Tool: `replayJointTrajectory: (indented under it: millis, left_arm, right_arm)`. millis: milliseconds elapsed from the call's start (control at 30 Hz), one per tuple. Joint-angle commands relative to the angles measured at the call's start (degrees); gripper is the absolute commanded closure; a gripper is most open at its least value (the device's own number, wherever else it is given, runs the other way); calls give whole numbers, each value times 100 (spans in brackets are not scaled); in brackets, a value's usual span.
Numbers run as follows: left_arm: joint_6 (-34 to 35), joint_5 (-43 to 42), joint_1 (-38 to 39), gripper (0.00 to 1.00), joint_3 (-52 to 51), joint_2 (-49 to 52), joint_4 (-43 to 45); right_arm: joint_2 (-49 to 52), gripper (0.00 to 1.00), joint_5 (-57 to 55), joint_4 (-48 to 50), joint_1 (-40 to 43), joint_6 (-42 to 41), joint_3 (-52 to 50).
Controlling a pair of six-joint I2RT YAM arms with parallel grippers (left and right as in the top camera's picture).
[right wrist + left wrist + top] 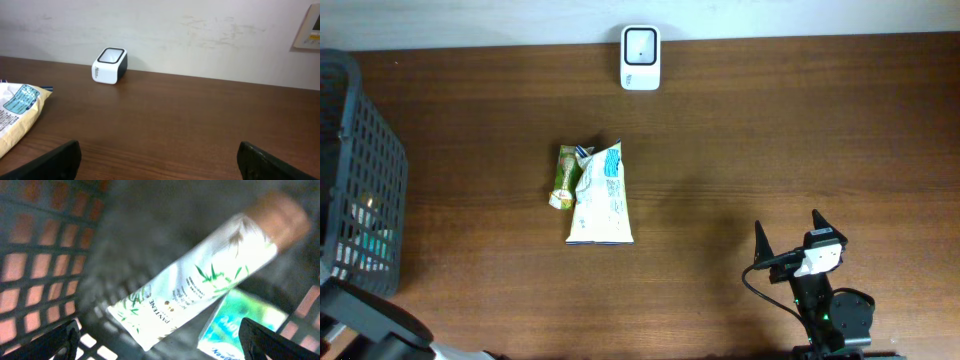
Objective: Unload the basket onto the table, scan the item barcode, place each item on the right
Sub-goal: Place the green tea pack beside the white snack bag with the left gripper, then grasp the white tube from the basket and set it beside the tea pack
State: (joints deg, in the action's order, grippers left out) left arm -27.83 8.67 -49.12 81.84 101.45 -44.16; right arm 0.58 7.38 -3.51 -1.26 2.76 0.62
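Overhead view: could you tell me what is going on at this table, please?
It is a barcode-scanning job, and nothing is held right now. The left gripper is open at the black basket, above a white tube and a teal box lying in it. The right gripper is open over the table. A white snack bag and a green packet lie mid-table; the scanner stands at the far edge.

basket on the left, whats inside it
In the basket, a white tube with leaf print and a brown cap lies slanted over a blue-green packet. The tube covers part of the packet; other contents cannot be told.
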Motion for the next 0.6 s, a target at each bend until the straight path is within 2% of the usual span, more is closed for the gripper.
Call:
replayJointTrajectory:
  millis: [0, 133, 233, 300, 333, 367, 400, 467, 567]
  left_arm:
    - [-1373, -699, -105, 0, -70, 452, 114]
    - [-1902, -1298, -103, 0, -70, 1075, 179]
    - [-1899, -1296, -103, 0, -70, 1478, 367]
    - [-1897, -1296, -105, 16, -70, 1572, 616]
    - [-1895, -1296, -105, 32, -70, 1572, 730]
    - [-1895, -1296, -103, 52, -63, 1569, 817]
    - [-1884, -1296, -103, 64, -59, 1569, 846]
    - [-1521, -1294, -105, 74, -35, 1569, 970]
    - [-413, -1298, -103, 87, 160, 1569, 1027]
  right_arm:
    - [-37, 1, -11, -35, 13, -42, -31]
    - [-37, 2, -11, -35, 13, -39, -31]
    - [-37, 1, -9, -33, 13, -42, -31]
    - [-37, 2, -9, -35, 13, -42, -31]
    - [-37, 1, -9, -35, 13, -42, -31]
    - [-37, 2, -9, -35, 13, -42, -31]
    - [-37, 1, -9, -35, 13, -39, -31]
    - [-37, 1, -9, -35, 13, -42, -31]
    - [-37, 2, -9, -35, 13, -42, -31]
